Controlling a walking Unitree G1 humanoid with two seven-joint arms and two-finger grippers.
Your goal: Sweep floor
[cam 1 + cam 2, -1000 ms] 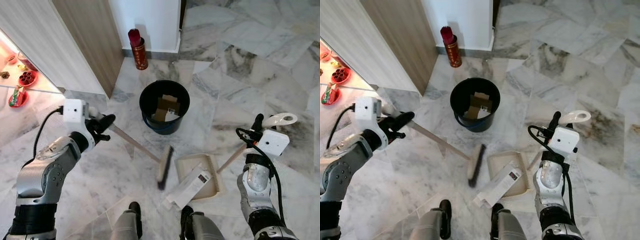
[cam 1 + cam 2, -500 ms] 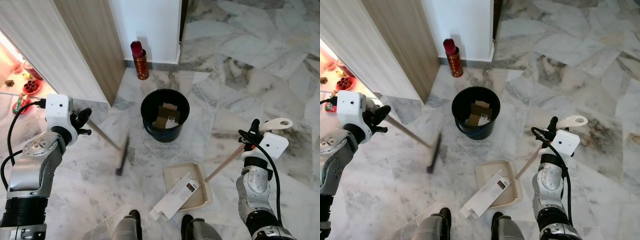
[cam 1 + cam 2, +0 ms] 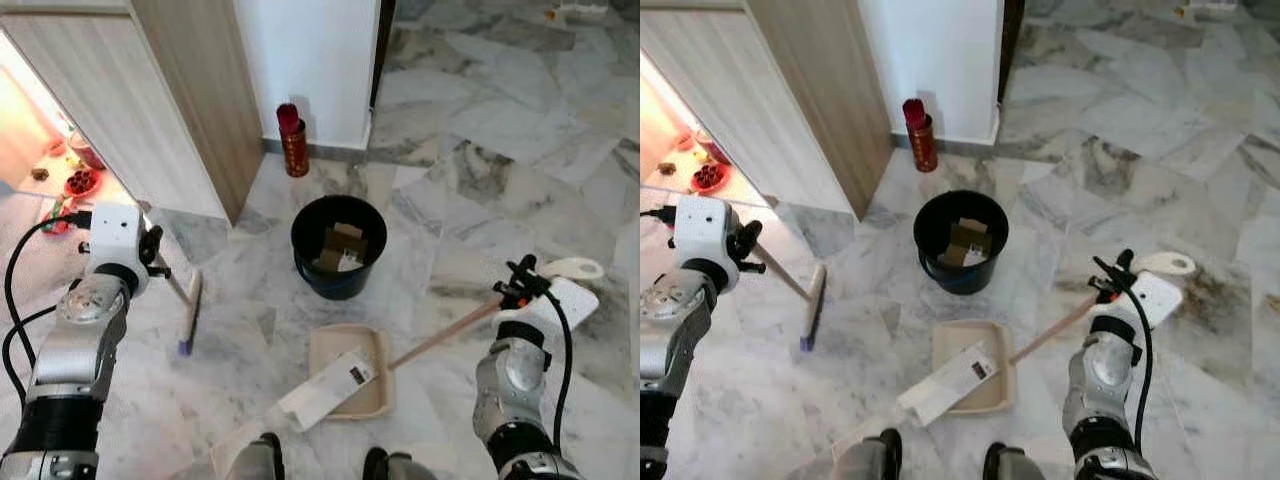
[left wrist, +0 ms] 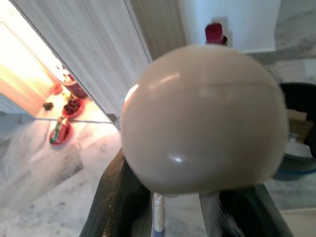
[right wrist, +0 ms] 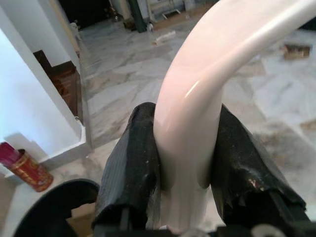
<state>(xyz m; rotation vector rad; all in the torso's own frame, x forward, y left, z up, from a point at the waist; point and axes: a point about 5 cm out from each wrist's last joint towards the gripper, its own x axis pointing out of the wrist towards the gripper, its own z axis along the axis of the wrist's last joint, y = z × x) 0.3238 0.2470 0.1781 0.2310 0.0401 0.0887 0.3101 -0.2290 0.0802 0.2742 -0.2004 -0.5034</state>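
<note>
Floor: grey-veined white marble tiles [image 3: 480, 130], running from a pale wood-grain cabinet panel [image 3: 120, 110] on the left to open floor on the right.
Left gripper [image 3: 152, 262]: black fingers closed round the top of the broom's wooden handle; in the left wrist view its rounded cream end cap [image 4: 202, 118] sits between them.
Broom [image 3: 189, 313]: long flat brush head, bristles on the floor at far left, well apart from the dustpan.
Red cylindrical tin [image 3: 293, 139]: upright against the white wall corner, behind the bucket.
Black round plastic bucket [image 3: 338, 246]: centre, upright; holds flattened brown cardboard pieces and a pale scrap.
Beige plastic dustpan [image 3: 345, 368]: flat on the floor just in front of the bucket; a long white flat carton [image 3: 326, 385] lies across its near-left edge, half in and half out.
Right gripper [image 3: 517, 282]: fingers clamped on the dustpan's long wooden handle below its white loop end [image 5: 207, 98].
Loose debris: one pale flat scrap near the robot's feet, possibly paper; too indistinct to tell.
Risk 1: lifting or tilting the dustpan would likely slide the overhanging carton back onto the floor.
Risk 2: a wide broom stroke could knock the bucket or push the carton off the pan.
Risk 3: the broom head may catch the cabinet panel beside it.
</note>
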